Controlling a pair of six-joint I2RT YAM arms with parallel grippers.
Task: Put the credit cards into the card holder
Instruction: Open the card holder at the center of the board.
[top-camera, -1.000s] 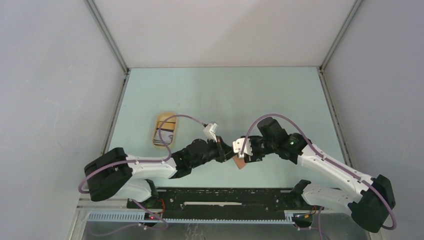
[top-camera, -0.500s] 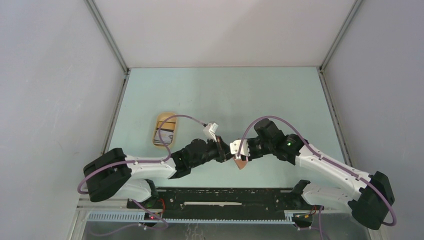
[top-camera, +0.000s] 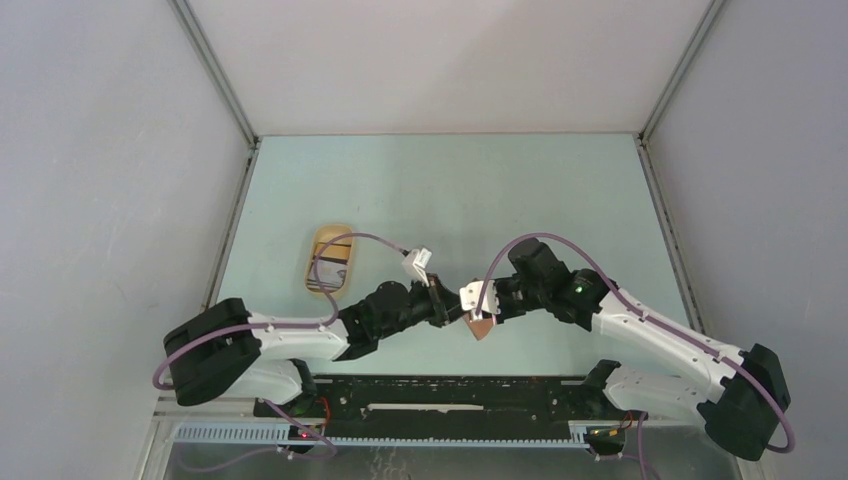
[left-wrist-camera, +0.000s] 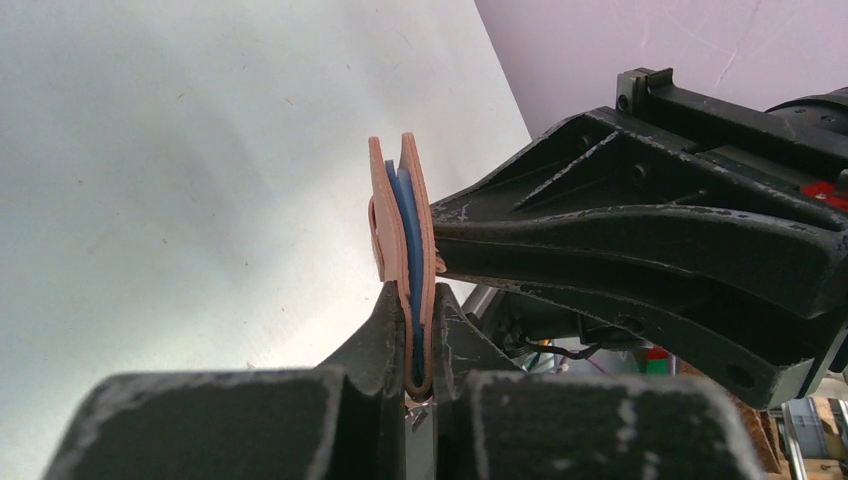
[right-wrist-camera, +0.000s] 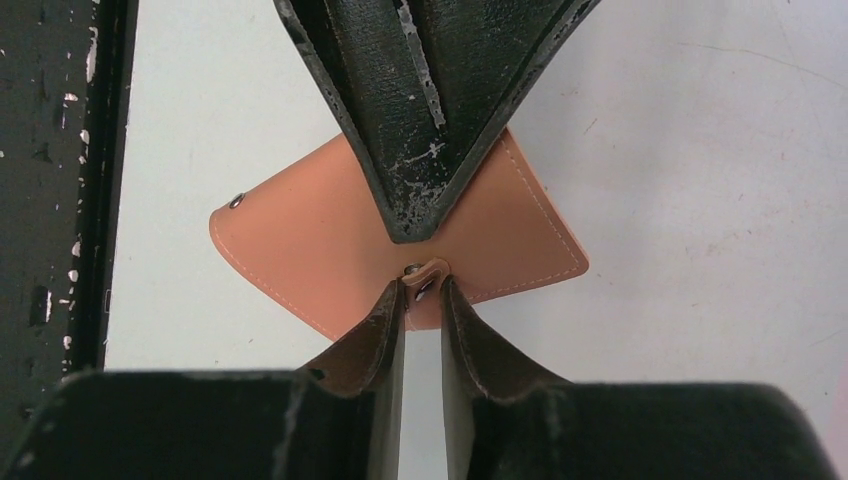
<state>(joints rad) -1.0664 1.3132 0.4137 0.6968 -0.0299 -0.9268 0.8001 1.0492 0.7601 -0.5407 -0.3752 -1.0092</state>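
Note:
The reddish-brown card holder (top-camera: 482, 326) hangs folded above the table's near middle. My left gripper (left-wrist-camera: 412, 300) is shut on its folded spine, and its grey-blue inner slots (left-wrist-camera: 406, 235) show edge-on between the leather flaps. From the other side my right gripper (right-wrist-camera: 423, 285) pinches the small snap tab at the edge of the card holder (right-wrist-camera: 300, 240). The left gripper's black fingers (right-wrist-camera: 420, 100) cover the holder's middle in the right wrist view. The credit cards (top-camera: 330, 272) lie in a tan oval tray at the left, partly hidden by a cable.
The tan oval tray (top-camera: 312, 250) sits behind the left arm, with a purple cable looping over it. Grey walls close in the table on three sides. A black rail (top-camera: 450, 395) runs along the near edge between the arm bases.
My right gripper has stayed at the card holder and its jaws have narrowed around the snap tab. The left gripper keeps its hold and has barely shifted.

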